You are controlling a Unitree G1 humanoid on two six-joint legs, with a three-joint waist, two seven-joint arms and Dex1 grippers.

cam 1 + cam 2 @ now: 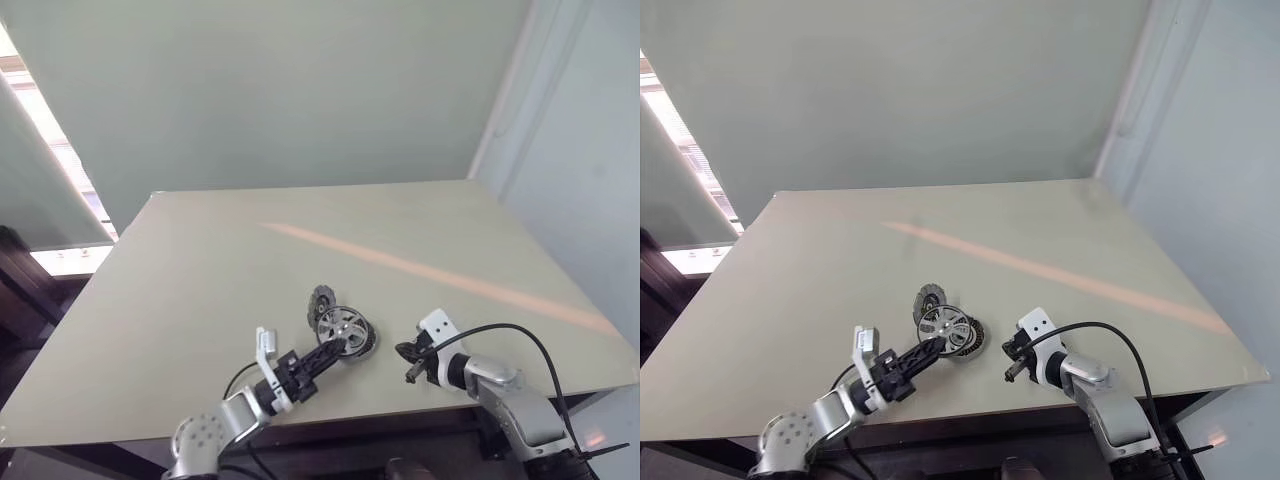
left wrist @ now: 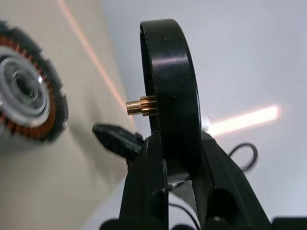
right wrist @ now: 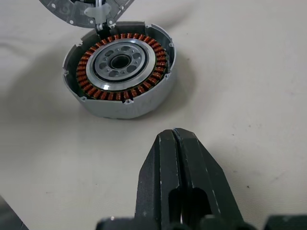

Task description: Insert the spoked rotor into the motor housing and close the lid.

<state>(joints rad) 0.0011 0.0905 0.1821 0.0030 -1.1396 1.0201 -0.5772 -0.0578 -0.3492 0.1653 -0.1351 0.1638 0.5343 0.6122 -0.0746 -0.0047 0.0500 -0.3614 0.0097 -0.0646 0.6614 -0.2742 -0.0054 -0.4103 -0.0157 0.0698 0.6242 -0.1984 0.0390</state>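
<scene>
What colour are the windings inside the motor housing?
Reddish-copper, a ring inside the motor housing; clearest in the right wrist view.

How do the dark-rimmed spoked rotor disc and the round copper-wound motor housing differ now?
The rotor disc stands on edge, clamped in the left gripper; the motor housing lies flat on the table, open side up. The rotor disc carries a brass pinion; the motor housing, copper windings. Both are round.

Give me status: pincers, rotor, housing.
Left pincer shut on the rotor, held on edge beside the housing. Right pincer shut, empty, beside the housing. Housing open, windings showing, nothing blocking it.
</scene>
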